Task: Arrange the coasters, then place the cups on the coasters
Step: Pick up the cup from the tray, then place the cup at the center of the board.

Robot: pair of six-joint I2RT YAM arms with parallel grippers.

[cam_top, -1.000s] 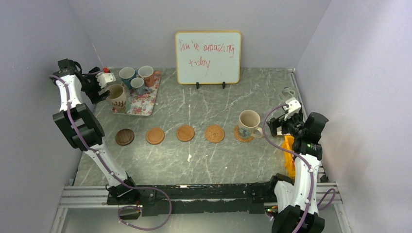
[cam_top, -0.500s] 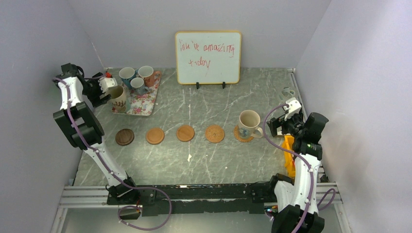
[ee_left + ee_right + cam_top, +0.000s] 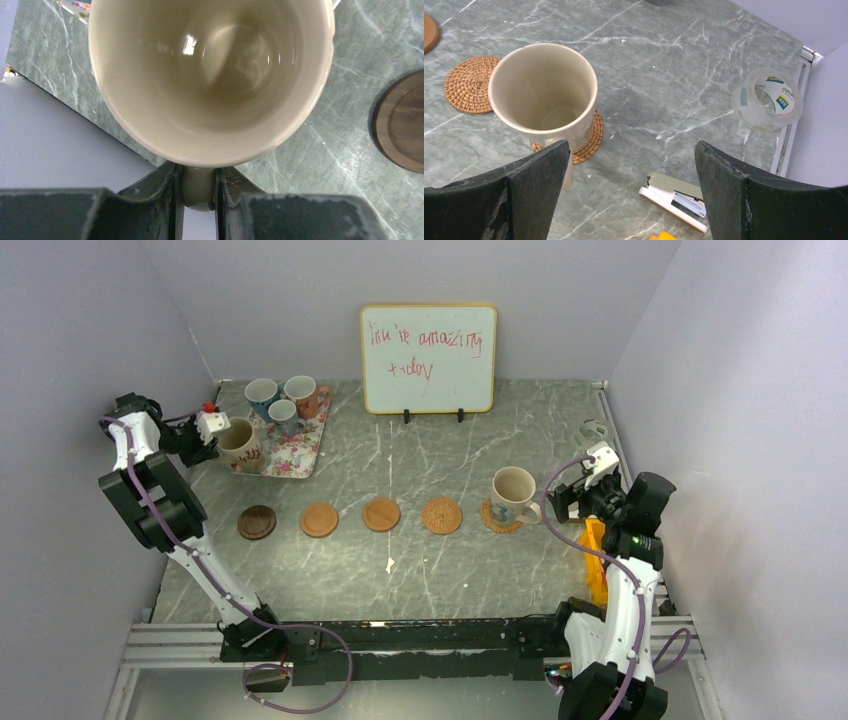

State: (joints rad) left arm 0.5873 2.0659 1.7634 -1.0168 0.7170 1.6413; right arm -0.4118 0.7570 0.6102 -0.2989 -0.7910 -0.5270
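Note:
A cream cup (image 3: 238, 440) stands at the near left corner of the floral tray (image 3: 300, 452). My left gripper (image 3: 207, 428) is shut on its handle (image 3: 199, 186), which sits pinched between both fingers under the wide rim (image 3: 210, 150). Four bare coasters lie in a row: dark brown (image 3: 257, 522), two tan (image 3: 319, 519) (image 3: 381, 514) and a woven one (image 3: 442, 515). A second cream cup (image 3: 513, 492) stands on a fifth, woven coaster (image 3: 591, 140). My right gripper (image 3: 631, 190) hangs open just right of that cup, holding nothing.
Three smaller cups stand at the back of the tray: blue-handled (image 3: 262, 393), orange-brown (image 3: 302, 392), grey (image 3: 283, 415). A whiteboard (image 3: 428, 358) stands at the back. A tape roll (image 3: 767, 100), a stapler (image 3: 674, 200) and a yellow object (image 3: 595, 560) lie by the right edge.
My left gripper has closed from wide open onto the cream cup's handle, and it has come down a little. The right arm has not moved.

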